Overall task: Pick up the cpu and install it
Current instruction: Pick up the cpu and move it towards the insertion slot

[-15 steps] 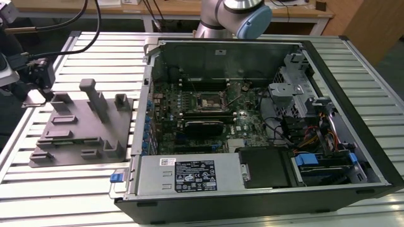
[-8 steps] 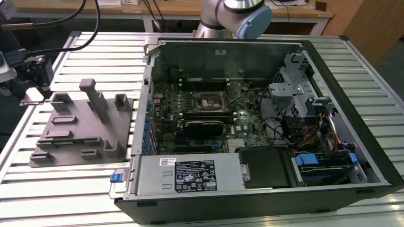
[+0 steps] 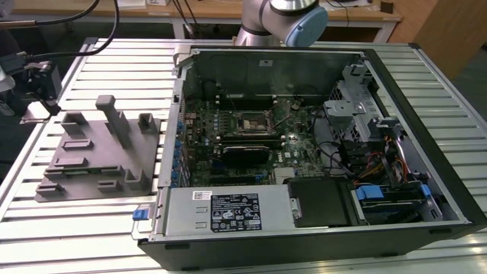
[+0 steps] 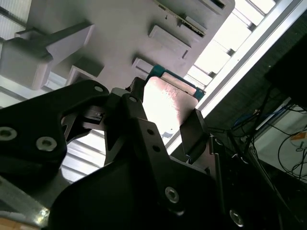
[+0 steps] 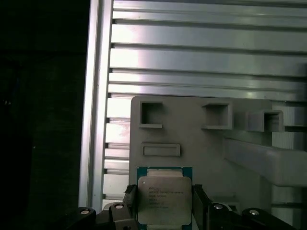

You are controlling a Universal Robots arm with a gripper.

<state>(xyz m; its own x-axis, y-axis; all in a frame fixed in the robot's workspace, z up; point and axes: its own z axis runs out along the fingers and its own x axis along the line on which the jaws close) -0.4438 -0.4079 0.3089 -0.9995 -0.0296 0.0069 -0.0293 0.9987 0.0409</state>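
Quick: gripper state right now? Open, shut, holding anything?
The gripper: closed, holding the cpu by two opposite edges, seen in both wrist views.

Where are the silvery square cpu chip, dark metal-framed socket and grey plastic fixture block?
cpu chip (image 5: 164, 199): first wrist view, on its metal top.
socket (image 3: 250, 121): exterior view, at its centre.
fixture block (image 3: 95, 155): exterior view, on its flat base.

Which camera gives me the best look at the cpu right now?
The first wrist view: the cpu faces the camera squarely, held in the pincer. The second wrist view shows it slanted, glare-washed. In the exterior view it is too small to tell.
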